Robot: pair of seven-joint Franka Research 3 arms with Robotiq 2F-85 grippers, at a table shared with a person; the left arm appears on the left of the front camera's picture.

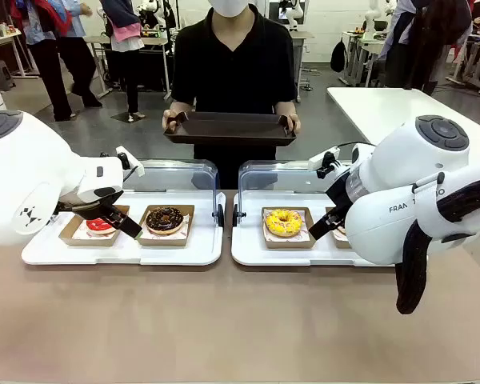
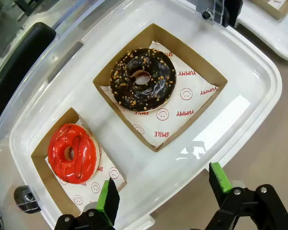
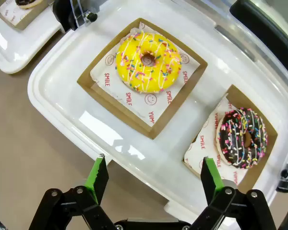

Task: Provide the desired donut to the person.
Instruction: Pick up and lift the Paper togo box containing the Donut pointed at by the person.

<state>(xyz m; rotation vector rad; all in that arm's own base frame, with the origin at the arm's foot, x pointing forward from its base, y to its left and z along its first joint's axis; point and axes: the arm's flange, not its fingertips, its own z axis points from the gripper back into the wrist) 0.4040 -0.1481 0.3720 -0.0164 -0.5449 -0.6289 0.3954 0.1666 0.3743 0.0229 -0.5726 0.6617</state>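
Sprinkled donut (image 3: 242, 138) hides behind right arm (image 1: 400, 208) frontally; left tool (image 2: 163, 184), right tool (image 3: 153, 171) gape empty.

Your front camera faces the person (image 1: 232, 64) across the desk (image 1: 224, 320). Wrist cameras peer closely down: left tray (image 2: 249, 62) beyond left claw (image 2: 163, 188), right tray (image 3: 62, 81) beyond right claw (image 3: 153, 176); front shares both.

The person (image 1: 234, 56) holds a dark tray (image 1: 230, 128). A red donut (image 1: 100, 225), chocolate donut (image 1: 165, 218) and yellow donut (image 1: 283, 222) sit in cardboard boxes (image 1: 188, 226).
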